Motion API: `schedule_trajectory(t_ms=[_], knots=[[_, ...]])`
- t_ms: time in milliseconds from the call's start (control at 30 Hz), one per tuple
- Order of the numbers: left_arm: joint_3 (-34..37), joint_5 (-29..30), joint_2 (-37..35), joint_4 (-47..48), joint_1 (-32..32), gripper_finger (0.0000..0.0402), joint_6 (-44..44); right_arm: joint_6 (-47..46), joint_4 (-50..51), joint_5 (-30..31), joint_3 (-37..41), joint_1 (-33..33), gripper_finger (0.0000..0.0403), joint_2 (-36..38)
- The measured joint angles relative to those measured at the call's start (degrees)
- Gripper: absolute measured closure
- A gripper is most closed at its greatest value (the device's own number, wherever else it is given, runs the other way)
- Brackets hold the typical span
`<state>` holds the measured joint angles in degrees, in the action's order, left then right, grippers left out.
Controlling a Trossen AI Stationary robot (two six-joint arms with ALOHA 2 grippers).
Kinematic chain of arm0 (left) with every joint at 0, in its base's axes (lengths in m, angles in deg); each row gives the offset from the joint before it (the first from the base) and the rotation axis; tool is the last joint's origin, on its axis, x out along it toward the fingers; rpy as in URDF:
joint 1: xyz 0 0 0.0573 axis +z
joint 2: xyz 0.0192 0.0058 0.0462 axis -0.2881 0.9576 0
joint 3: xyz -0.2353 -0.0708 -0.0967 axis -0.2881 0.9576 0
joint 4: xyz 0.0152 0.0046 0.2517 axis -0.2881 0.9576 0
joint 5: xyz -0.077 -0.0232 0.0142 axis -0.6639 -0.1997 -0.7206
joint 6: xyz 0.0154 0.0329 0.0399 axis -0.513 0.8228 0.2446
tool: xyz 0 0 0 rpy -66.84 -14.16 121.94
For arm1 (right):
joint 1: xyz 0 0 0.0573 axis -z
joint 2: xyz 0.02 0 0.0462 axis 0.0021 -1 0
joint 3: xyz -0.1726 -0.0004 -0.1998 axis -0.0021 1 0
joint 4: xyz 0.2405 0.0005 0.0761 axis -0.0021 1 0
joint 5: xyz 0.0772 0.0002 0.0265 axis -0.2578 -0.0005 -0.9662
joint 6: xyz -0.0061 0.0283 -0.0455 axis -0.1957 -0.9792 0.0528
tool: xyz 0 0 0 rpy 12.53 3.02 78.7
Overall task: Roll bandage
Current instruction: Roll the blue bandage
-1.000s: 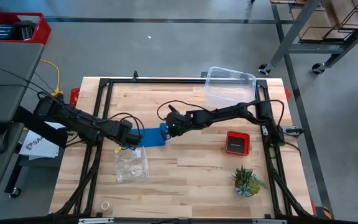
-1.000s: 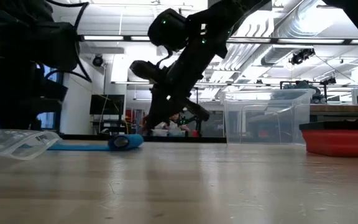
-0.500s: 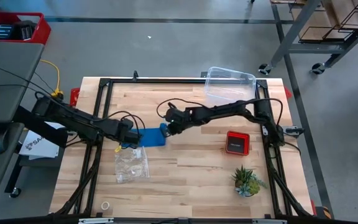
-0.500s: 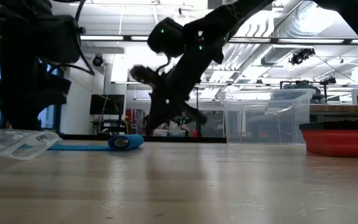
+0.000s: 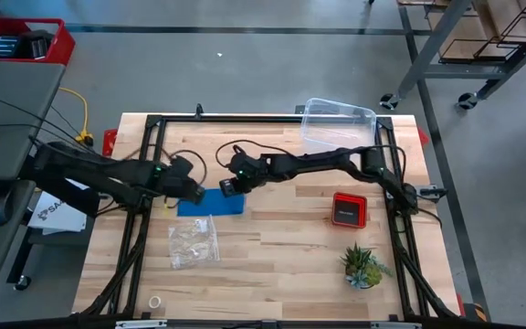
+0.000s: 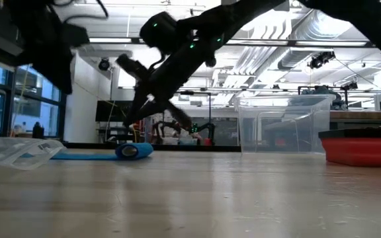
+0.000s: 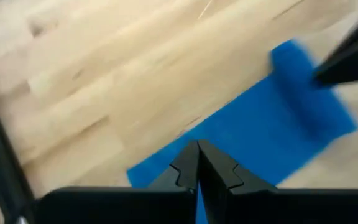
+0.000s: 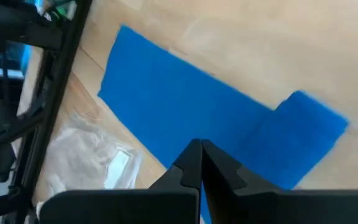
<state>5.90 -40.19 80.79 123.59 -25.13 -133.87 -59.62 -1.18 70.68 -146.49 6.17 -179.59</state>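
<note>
Your bandage (image 5: 212,205) lies flat on the table (image 5: 290,247), partly rolled at one end, between the two arms and just beside the plastic bag (image 5: 193,243). Your left gripper (image 7: 197,163) and right gripper (image 8: 201,160) both hang above it with fingers pressed together, holding nothing. The left wrist view is blurred.

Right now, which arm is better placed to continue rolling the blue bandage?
Probably the right: its claw hangs shut above the bandage's rolled end, while the left claw, also shut, hangs at the flat end.
</note>
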Motion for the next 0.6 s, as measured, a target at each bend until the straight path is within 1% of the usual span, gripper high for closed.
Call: schedule_trajectory(t_ms=[167,300,433,600], knots=[[-1.74,3.45,-7.11,-0.18,-0.02,0.0401,-0.89,-0.83,1.05,-0.57,-5.1,-0.67,0.0403,-3.83],[-1.74,5.85,-10.78,-0.53,-0.02,0.0401,-1.52,-3.27,7.06,-0.81,-10.55,-1.21,0.0403,-6.95],[-1.72,5.89,-11.95,-0.75,-0.02,0.0401,-1.59,-4.03,10.08,-2.14,-13.56,-1.27,0.0403,-9.6],[-1.72,6.03,-11.16,-0.9,-0.02,0.0401,-1.56,-4.35,16.86,-1.46,-14.21,-1.21,0.0403,-9.93]])
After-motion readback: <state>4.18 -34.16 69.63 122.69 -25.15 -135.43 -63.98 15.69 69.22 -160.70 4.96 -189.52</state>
